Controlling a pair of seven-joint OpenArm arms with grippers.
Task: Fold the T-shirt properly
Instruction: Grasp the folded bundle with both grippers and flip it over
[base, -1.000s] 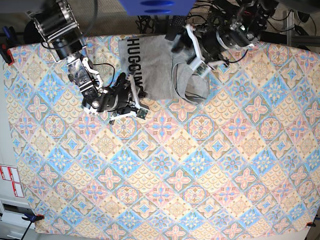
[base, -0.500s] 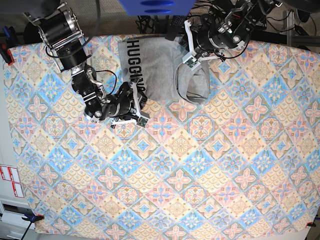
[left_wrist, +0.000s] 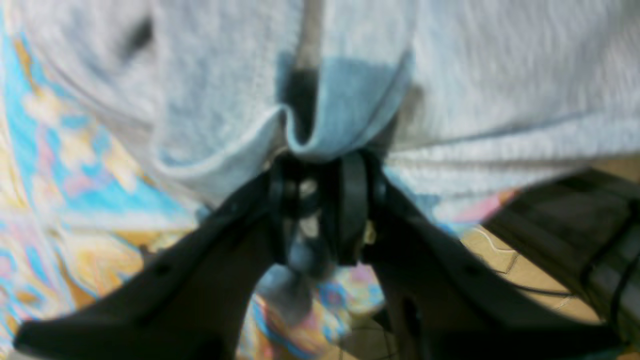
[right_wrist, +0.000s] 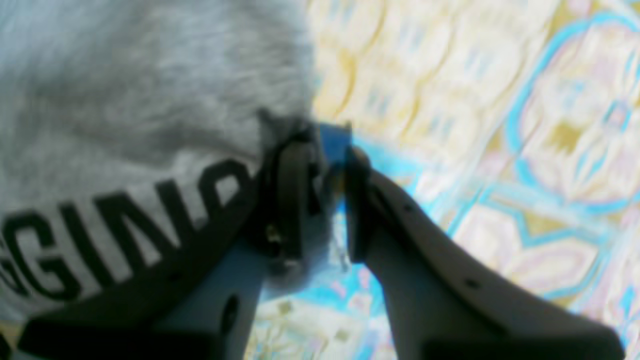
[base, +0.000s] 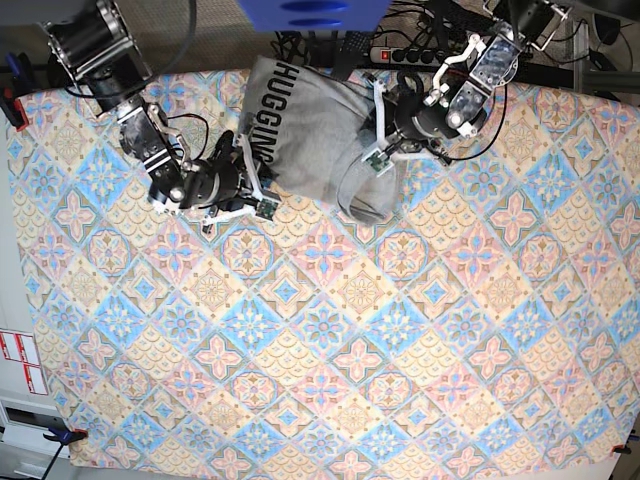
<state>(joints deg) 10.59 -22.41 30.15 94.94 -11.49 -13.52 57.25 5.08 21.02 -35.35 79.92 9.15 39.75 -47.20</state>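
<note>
The left pincer (left_wrist: 320, 200) is clamped on a bunched hem fold of the shirt (left_wrist: 475, 90), grey cloth spreading above and to both sides of its tips. The right pincer (right_wrist: 325, 185) is closed on the shirt's edge; the black lettering (right_wrist: 110, 230) runs off to its left and the patterned desk (right_wrist: 500, 125) lies to its right. From the base camera the shirt (base: 310, 130) hangs crumpled between the two pincers, at the desk's (base: 330, 340) far edge.
</note>
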